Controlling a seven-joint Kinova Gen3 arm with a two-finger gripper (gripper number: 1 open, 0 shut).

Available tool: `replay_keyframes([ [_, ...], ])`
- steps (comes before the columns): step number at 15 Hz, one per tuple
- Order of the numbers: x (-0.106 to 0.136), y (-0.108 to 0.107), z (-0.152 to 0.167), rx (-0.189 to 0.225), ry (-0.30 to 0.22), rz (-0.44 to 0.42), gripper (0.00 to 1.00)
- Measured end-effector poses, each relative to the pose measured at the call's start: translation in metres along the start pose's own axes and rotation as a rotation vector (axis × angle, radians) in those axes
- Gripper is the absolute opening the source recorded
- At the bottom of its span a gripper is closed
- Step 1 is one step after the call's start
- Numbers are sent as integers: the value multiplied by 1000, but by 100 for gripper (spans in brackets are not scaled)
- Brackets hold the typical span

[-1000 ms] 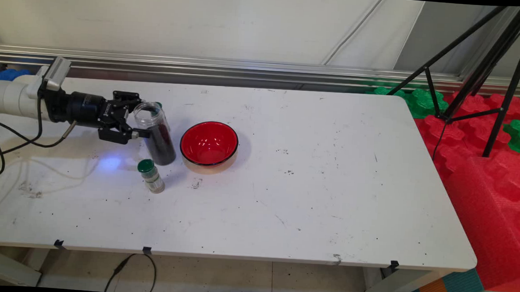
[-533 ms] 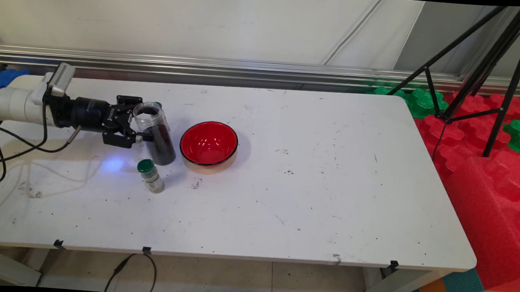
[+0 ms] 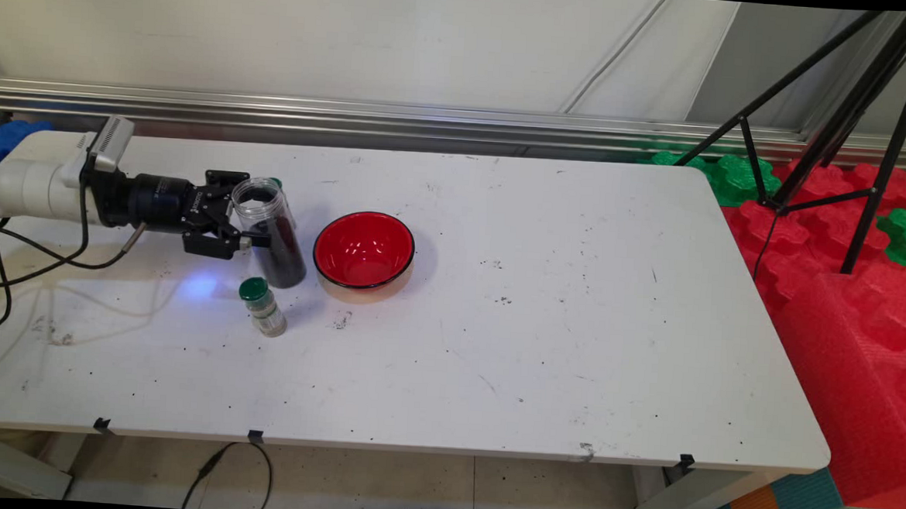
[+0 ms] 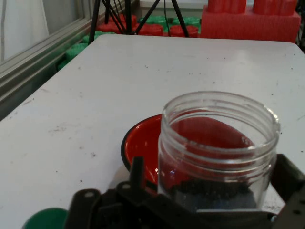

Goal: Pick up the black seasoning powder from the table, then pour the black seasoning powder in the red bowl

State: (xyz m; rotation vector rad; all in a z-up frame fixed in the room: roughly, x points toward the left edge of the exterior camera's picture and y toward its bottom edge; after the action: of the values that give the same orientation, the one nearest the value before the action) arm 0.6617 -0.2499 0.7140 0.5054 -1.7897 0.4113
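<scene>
The open clear plastic jar (image 3: pixel 270 232) of dark grains, upright on the white table (image 3: pixel 542 321), sits clamped between the black two-finger gripper's (image 3: pixel 249 217) closed-in fingers, the red bowl (image 3: pixel 364 251) just beyond.

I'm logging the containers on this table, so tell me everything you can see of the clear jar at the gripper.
The clear jar is a tall, lidless cylinder of transparent plastic with a threaded neck, its open mouth up. Dark granular contents fill its lower part. It stands upright on the white table, just left of the red bowl and behind the small green-capped bottle. The gripper reaches in from the left, its fingers on either side of the jar's body.
</scene>
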Motion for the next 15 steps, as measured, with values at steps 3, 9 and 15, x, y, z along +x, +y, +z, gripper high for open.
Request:
replay_keyframes([
  [3,-3,-2,0,4,3,-6,0],
  [9,-3,-8,-5,0,10,-11,0],
  [15,9,-16,-17,-5,17,-14,0],
])
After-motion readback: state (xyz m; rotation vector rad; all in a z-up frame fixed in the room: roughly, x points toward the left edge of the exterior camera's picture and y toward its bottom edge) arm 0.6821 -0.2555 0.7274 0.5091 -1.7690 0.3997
